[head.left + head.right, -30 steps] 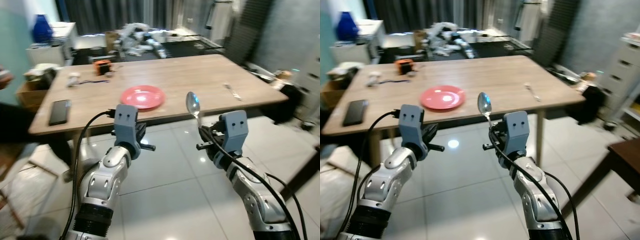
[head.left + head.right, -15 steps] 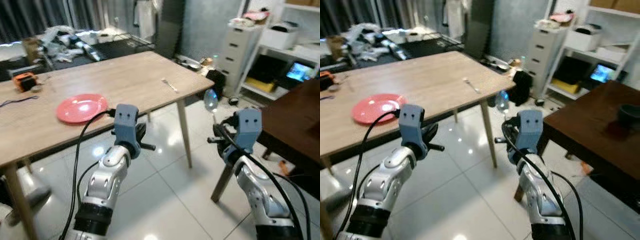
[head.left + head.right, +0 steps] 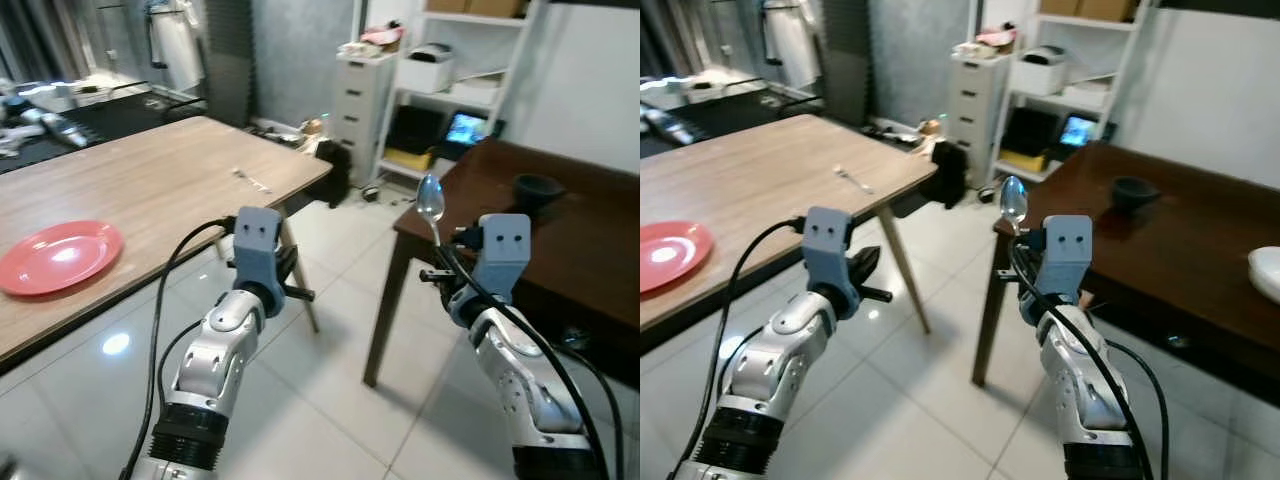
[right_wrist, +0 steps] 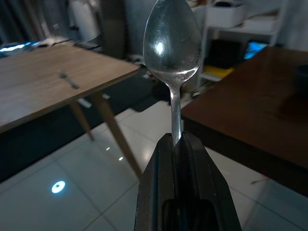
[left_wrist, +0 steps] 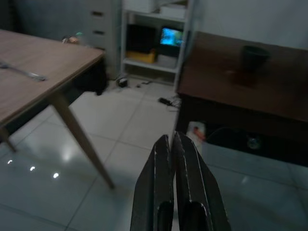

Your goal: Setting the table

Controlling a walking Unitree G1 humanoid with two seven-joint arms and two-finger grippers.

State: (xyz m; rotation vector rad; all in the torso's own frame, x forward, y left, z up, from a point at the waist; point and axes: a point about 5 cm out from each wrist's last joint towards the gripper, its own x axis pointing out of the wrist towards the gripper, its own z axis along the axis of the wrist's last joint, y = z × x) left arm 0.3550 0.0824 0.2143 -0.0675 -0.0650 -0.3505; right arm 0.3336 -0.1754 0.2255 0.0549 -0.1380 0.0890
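My right gripper (image 4: 176, 140) is shut on the handle of a silver spoon (image 4: 172, 43), which stands upright with its bowl (image 3: 430, 197) at the top. It is held in front of me, over the floor near the dark table's corner. Raised to my left, the left gripper (image 5: 172, 144) is shut with nothing in it. A pink plate (image 3: 55, 256) lies on the light wooden table (image 3: 150, 180) at the left, and a fork (image 3: 250, 180) lies near that table's right end.
A dark brown table (image 3: 560, 215) stands on the right with a dark bowl (image 3: 537, 187) on it and a white bowl (image 3: 1266, 270) at its far right. White drawers (image 3: 368, 95) and shelves (image 3: 460, 70) line the back wall. Glossy tiled floor (image 3: 330, 330) lies between the tables.
The camera has swung right: the wooden table and plate slid left in the picture and the dark table came largely into view. Both grippers keep their pose, the spoon still held.
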